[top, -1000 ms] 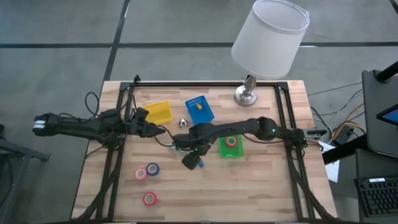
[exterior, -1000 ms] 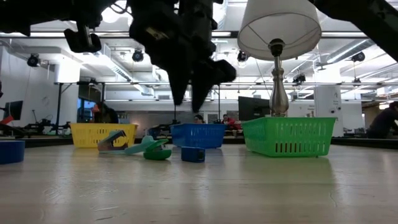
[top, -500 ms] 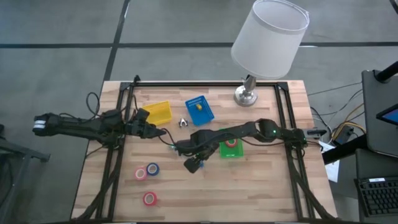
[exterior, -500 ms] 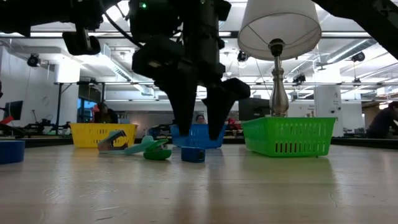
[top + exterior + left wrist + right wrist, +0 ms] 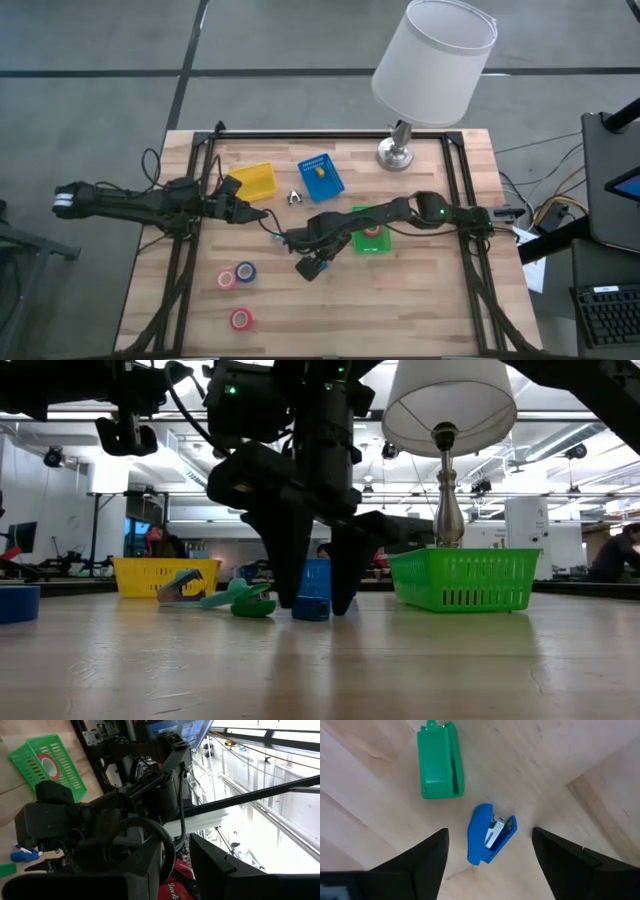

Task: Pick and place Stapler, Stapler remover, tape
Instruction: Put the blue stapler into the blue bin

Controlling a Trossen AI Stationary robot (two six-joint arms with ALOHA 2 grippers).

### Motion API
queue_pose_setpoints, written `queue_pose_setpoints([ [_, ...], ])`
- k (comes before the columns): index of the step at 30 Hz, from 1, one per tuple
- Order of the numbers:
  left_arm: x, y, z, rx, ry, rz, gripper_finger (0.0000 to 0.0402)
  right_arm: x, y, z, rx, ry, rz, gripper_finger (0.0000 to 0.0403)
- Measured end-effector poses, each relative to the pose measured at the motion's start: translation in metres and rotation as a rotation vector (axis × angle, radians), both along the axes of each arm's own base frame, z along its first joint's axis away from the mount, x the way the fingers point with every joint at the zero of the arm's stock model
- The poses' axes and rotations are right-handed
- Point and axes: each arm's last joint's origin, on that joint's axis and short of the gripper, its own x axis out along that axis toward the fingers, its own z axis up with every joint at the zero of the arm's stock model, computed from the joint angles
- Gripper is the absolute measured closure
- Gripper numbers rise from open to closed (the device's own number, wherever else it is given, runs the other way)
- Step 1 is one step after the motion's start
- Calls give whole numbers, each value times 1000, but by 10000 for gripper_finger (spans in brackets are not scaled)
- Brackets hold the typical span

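Now the small blue plastic stapler [image 5: 490,834] lies flat on the wooden table [image 5: 420,300] near its middle, bracketed by the right gripper [image 5: 490,847] — its dark fingers [image 5: 425,852] are spread wide either side of it, touching nothing. Half a second ago that gripper hung higher above the stapler; a second ago its fingers stood narrower. It has come down and opened, so the grasp looks imminent, not yet made. Just beside the stapler sits a green plastic stapler [image 5: 440,761], also loose.

The left gripper [image 5: 258,213] waits toward the table's left edge near the yellow mesh basket [image 5: 254,181], fingers part open on nothing visible. Three tape rolls lie toward the front-left corner — the blue tape roll [image 5: 245,271] among them — and a red tape roll [image 5: 372,228] rests in the green mesh basket [image 5: 358,243]. The letters "Bud" are legible on a red item in the left wrist view.
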Motion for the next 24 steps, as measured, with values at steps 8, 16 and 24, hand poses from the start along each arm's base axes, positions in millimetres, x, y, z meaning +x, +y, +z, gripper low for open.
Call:
queue_pose_setpoints([
  [8, 0, 0, 0, 0, 1, 1, 300, 0, 0, -2, -11, -9, 6, 188],
  [16, 0, 0, 0, 0, -1, 1, 300, 2, -1, -2, -23, -32, 48, 253],
  [24, 0, 0, 1, -1, -3, 5, 300, 4, -1, -1, -26, -57, 90, 314],
])
